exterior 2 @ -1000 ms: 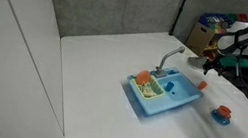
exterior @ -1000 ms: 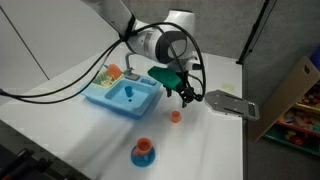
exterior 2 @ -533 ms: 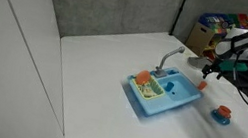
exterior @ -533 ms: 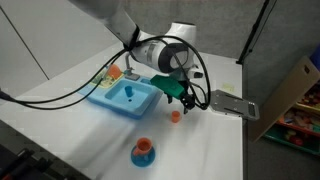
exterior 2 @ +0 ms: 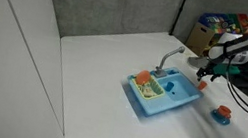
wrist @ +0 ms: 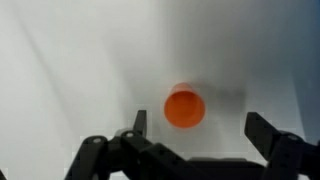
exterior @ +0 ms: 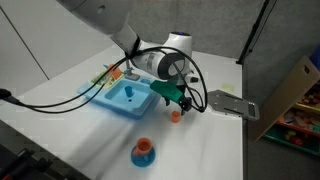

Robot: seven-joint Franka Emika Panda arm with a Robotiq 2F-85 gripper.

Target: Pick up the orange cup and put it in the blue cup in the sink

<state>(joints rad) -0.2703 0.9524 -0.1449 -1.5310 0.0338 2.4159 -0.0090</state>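
The orange cup (exterior: 175,115) stands upright on the white table, to the right of the sink (exterior: 112,100). In the wrist view the orange cup (wrist: 185,108) lies straight below, between and just ahead of the two fingers. My gripper (wrist: 196,133) is open and empty, and it hangs just above the cup (exterior: 181,101). In an exterior view the cup (exterior 2: 202,84) is plainly visible under the gripper (exterior 2: 207,78). The blue cup (exterior: 130,92) stands inside the light blue sink (exterior 2: 181,102), near the grey faucet (exterior 2: 170,56).
A blue round plate with an orange piece (exterior: 143,152) sits near the table's front edge; it also shows in an exterior view (exterior 2: 222,114). A grey flat tray (exterior: 229,103) lies right of the gripper. An orange item sits on the sink's yellow-green rack (exterior 2: 144,78). Shelves with toys (exterior: 298,105) stand beyond the table.
My gripper has moved down and slightly toward the sink, closing in over the orange cup. The cup and the sink have not moved.
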